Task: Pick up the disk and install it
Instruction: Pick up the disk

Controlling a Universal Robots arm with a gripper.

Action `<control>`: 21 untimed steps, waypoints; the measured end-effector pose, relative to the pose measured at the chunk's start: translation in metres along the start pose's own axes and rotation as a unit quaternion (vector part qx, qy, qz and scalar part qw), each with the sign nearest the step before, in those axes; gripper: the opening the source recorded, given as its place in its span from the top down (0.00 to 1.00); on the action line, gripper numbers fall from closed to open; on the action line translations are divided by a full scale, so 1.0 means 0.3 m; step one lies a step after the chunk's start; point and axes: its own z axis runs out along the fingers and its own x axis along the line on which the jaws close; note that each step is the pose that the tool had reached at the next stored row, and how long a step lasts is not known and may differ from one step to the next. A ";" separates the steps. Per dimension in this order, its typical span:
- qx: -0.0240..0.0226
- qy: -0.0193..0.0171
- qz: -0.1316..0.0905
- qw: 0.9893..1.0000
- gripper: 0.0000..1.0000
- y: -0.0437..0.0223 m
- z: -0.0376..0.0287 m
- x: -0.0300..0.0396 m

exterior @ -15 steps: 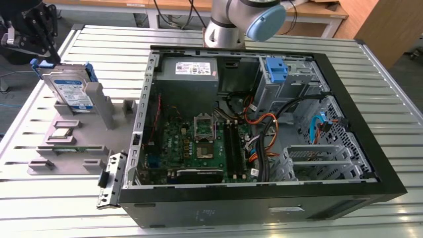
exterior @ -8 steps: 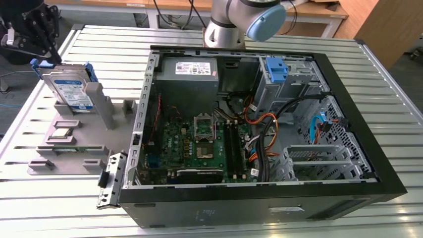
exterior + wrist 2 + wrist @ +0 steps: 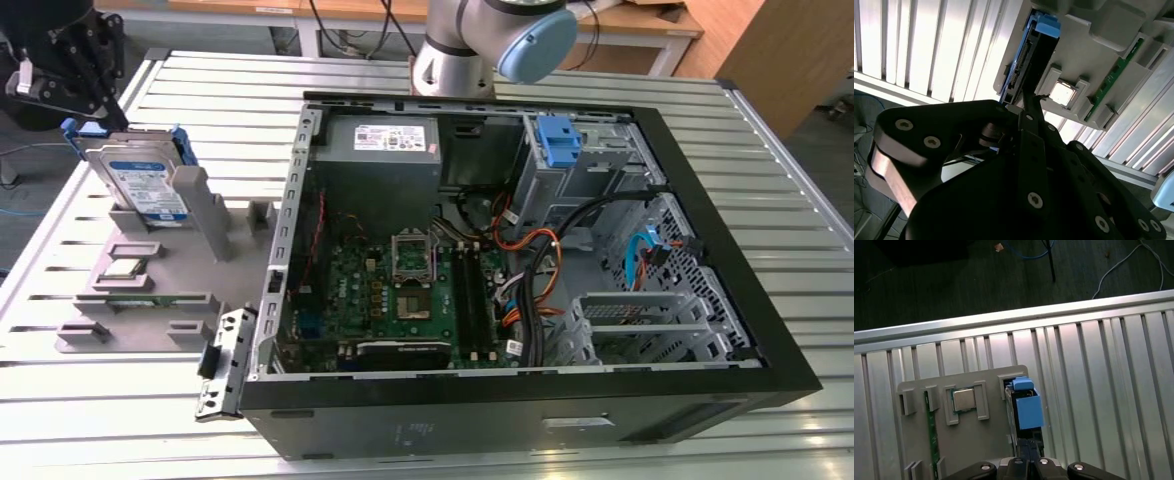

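The jaws are pressed together, and the gripper hangs just over one end of the disk. In the exterior view the gripper is above the disk, which stands on edge in a grey holder beside a small square chip. The holder lies on a slatted metal table, at the exterior view's left of an open computer case.

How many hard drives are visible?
1. The flat silver-black hard drive in a blue plastic carrier stands on edge in the grey holder plate, at the exterior view's left. Others may be hidden inside the black computer case.
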 end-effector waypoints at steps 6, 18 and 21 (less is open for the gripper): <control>0.000 0.000 0.000 1.000 0.90 0.000 0.004 0.000; 0.000 0.000 0.000 1.000 0.90 -0.001 0.010 0.001; 0.000 0.000 0.000 1.000 0.90 -0.001 0.010 0.001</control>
